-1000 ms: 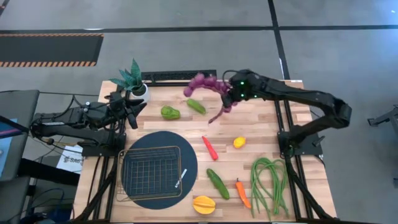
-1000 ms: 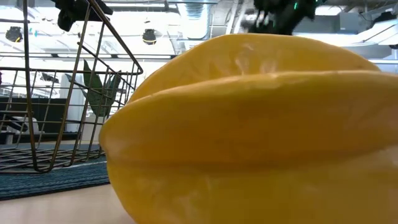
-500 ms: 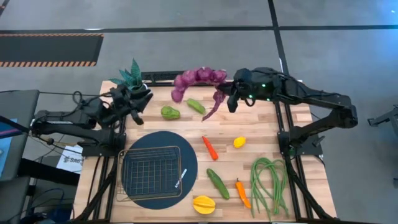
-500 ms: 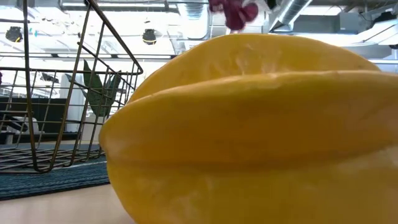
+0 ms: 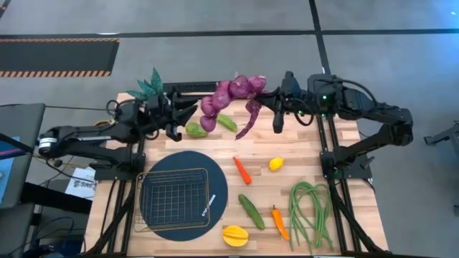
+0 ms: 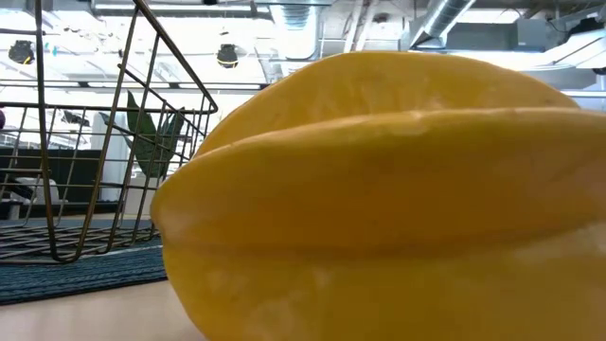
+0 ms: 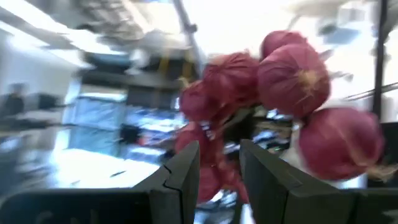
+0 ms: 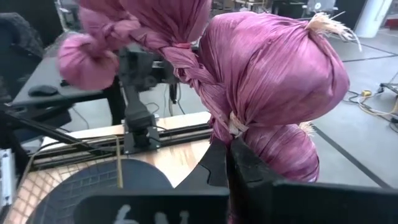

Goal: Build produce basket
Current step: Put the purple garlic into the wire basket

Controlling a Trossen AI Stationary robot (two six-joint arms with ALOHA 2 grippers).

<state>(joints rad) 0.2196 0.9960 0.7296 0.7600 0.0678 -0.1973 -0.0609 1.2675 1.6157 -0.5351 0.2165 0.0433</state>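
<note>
At the surface's twelve o'clock edge, the right tool [image 5: 278, 115], clamped on the purple string [image 5: 231, 97], had carried it upward toward the narrowly parted left tool [image 5: 174, 119], suggesting a handover before the basket [image 5: 174, 200].

Low view blocked by yellow fruit [image 6: 379, 189]

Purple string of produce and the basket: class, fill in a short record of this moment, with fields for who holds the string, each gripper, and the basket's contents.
held item: purple string, lifted over the table's far side
holder: right gripper, shut on the string's tail
left gripper: open, facing the string's bulbs, beside the green pepper
basket: on the dark round mat, no produce in it
</note>
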